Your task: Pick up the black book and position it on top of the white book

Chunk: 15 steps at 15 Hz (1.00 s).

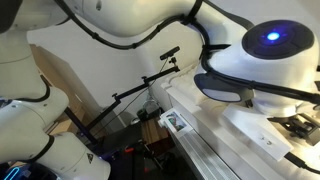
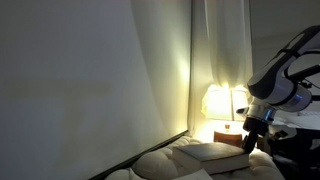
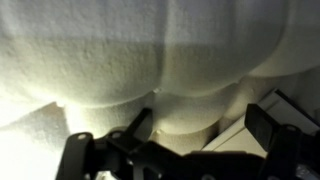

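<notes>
Exterior view, close in: the white arm (image 1: 262,48) fills the picture, with a blue light (image 1: 271,38) glowing on one joint. Behind it stands a black stand (image 1: 150,85), with cardboard (image 1: 62,78) leaning at the wall. The arm's dark working end sits low at the right edge, cropped. A pale flat book can be made out right under it.

In the exterior view of the dim room, a curtain (image 2: 165,70) hangs pale and a lamp (image 2: 215,100) burns beside it. The arm reaches in from the right and bends down over the bed (image 2: 160,165). Right under its dark tip a pale flat slab lies on the bed, and it reads as the white book (image 2: 215,152). The tip hangs just above the slab's far end, and I cannot tell whether it touches. The black book I cannot pick out in this gloom.

Wrist view, looking straight down: the quilted mattress (image 3: 110,70) is cream and puffy. The fingers (image 3: 140,122) stand wide apart at the bottom of the picture with nothing gripped between them. A pale flat corner pokes in beside the finger on the picture's right. It is a book edge by the look of it, but which book I cannot say.
</notes>
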Tool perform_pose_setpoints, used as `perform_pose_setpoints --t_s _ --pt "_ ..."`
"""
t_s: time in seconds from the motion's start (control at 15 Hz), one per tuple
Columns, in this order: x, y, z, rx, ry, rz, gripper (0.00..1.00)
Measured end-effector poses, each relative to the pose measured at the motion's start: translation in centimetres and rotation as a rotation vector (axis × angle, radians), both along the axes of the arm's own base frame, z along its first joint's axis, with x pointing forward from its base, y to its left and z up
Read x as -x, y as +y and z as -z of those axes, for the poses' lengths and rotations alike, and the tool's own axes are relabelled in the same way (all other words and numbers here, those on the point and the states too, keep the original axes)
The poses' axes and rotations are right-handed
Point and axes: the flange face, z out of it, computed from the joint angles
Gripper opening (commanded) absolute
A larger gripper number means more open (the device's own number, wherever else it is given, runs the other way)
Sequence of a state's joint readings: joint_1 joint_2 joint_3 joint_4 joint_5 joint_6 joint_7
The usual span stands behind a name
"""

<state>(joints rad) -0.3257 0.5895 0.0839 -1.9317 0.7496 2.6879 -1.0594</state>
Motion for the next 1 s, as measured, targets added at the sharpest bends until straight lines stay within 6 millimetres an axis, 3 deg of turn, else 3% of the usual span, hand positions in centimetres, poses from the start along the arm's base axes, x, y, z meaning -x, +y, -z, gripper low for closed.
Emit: perform_pose_setpoints --t_s 0.33,0.6,0.8,1.0 --pt "-0.1 0.7 -0.3 0.019 -0.003 -0.032 1.00" --pt "0.1 1.0 -1.8 0.026 -0.017 -0.038 1.00" --pt "0.2 -0.3 -2.9 0.025 -0.028 0.007 1.00" --pt "0.9 -3.3 -3.2 0.025 -0.026 0.079 1.00"
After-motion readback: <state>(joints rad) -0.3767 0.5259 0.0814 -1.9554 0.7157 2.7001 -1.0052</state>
